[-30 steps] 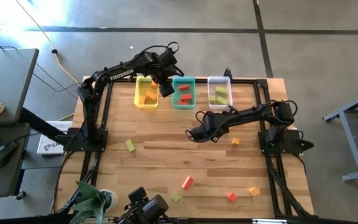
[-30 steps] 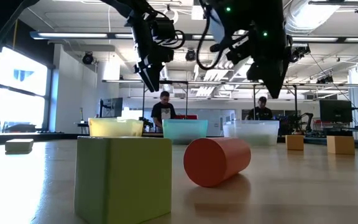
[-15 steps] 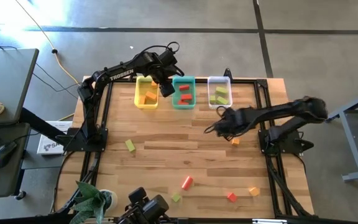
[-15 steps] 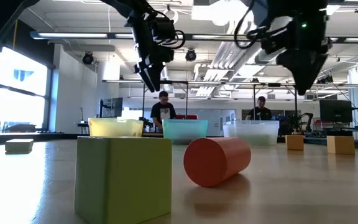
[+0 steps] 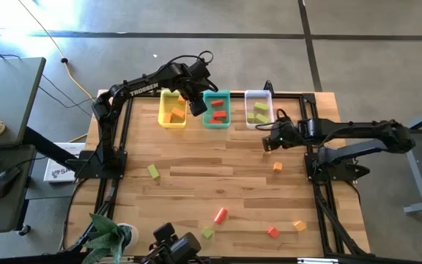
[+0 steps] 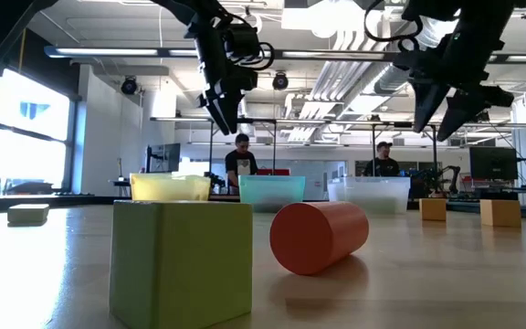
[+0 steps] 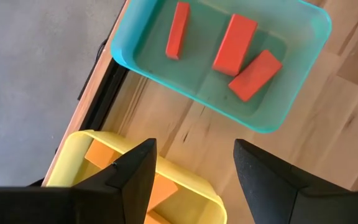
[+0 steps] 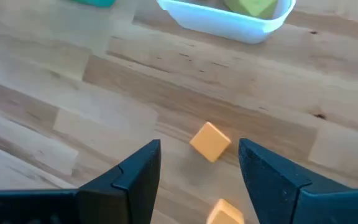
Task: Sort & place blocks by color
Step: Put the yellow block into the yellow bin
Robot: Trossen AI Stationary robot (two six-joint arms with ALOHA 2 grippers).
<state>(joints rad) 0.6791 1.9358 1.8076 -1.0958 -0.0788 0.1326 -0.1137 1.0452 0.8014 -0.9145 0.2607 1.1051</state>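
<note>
From above, the left gripper (image 5: 195, 103) is hovering between the yellow rectangular plastic bin (image 5: 161, 117) and the teal rectangular plastic bin (image 5: 226, 121), its fingers spread apart and carrying nothing, while the right gripper (image 5: 268, 141) is hanging over the wooden slatted table (image 5: 196, 183) just in front of the clear rectangular plastic bin (image 5: 269, 95), fingers likewise parted and empty. Orange blocks are lying in the yellow bin, red ones in the teal, light green ones in the clear; a small orange cube (image 5: 277, 167) is sitting near the right gripper, and a red cylinder (image 5: 220, 215), a light green bar (image 5: 153, 171) and a few more blocks are scattered over the near half of the table. At table height, a large-looking light green cube (image 6: 181, 263) is standing in the foreground beside the red cylinder, with both grippers hanging high above and two people standing far behind. The left wrist view is looking down on three red bars (image 7: 235, 43) in the teal bin. The right wrist view is framing the orange cube between open fingers (image 8: 272, 174).
</note>
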